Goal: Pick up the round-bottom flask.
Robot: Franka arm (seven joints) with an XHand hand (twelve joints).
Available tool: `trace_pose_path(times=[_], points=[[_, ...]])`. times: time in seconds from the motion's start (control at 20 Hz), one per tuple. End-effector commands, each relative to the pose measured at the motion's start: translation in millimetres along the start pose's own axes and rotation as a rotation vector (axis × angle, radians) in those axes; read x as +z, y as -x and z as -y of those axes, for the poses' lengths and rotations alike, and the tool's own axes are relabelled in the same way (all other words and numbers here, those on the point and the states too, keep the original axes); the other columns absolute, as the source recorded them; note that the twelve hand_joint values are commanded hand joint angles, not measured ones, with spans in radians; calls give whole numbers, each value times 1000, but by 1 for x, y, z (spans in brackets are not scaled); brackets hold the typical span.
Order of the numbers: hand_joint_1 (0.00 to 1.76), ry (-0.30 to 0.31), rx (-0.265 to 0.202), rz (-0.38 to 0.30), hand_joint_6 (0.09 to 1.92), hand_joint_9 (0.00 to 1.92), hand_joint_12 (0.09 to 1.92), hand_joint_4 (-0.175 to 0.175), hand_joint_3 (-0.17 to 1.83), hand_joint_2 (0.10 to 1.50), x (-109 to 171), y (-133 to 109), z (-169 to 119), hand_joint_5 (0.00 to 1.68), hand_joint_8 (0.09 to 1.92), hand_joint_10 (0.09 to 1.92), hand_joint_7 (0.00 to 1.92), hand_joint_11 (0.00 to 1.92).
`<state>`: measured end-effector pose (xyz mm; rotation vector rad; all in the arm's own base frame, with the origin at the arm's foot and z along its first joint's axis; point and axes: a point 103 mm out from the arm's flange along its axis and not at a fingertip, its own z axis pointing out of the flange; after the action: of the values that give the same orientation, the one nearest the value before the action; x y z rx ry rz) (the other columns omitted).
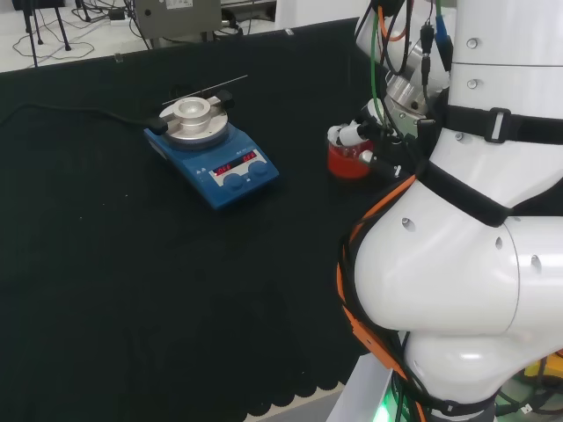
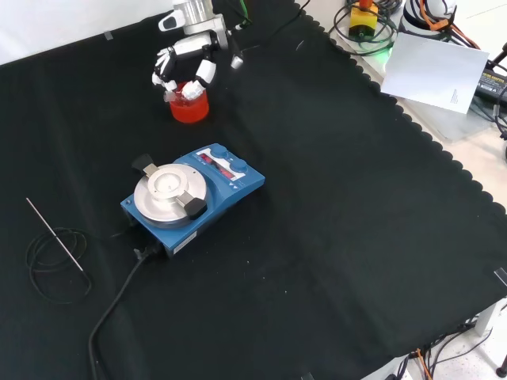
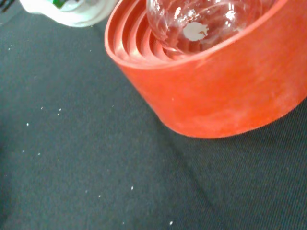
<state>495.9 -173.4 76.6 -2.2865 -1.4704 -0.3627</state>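
The round-bottom flask (image 3: 201,21) is clear glass, and its bulb sits in a red ribbed ring stand (image 3: 230,96). The stand (image 2: 190,108) is toward the back of the cloth in the front view. In the head view the stand (image 1: 349,164) is right of centre, beside the white arm link. The hand (image 2: 186,67) comes down over the stand, its fingers and thumb curled in from both sides around the flask's upper part. The head view has the hand (image 1: 356,134) right above the stand. A blurred white fingertip (image 3: 72,12) lies close to the stand's rim.
A blue hotplate stirrer (image 2: 190,194) with a round metal top stands nearer the camera in the front view; its black cable runs toward the front edge. A thin metal rod over a coiled black wire (image 2: 55,237) lies left. White paper (image 2: 436,71) lies off the cloth.
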Motion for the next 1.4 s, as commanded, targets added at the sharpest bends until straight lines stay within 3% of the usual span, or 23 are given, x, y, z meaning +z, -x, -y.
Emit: trace_pose_path(times=[0.05, 0.35, 0.65, 1.4], points=[[708, 47, -2, 12, 898, 541, 1396, -119, 538, 674, -7, -2, -1, 469, 686, 693, 352, 48], [748, 51, 9, 44, 702, 496, 1399, -109, 515, 672, -10, -7, -5, 369, 704, 714, 290, 33], [770, 40, 22, 68, 591, 478, 1400, -106, 528, 659, -3, -4, -8, 382, 710, 726, 269, 21], [809, 30, 20, 85, 600, 476, 1399, -107, 541, 645, 14, -4, -12, 476, 708, 725, 270, 17]])
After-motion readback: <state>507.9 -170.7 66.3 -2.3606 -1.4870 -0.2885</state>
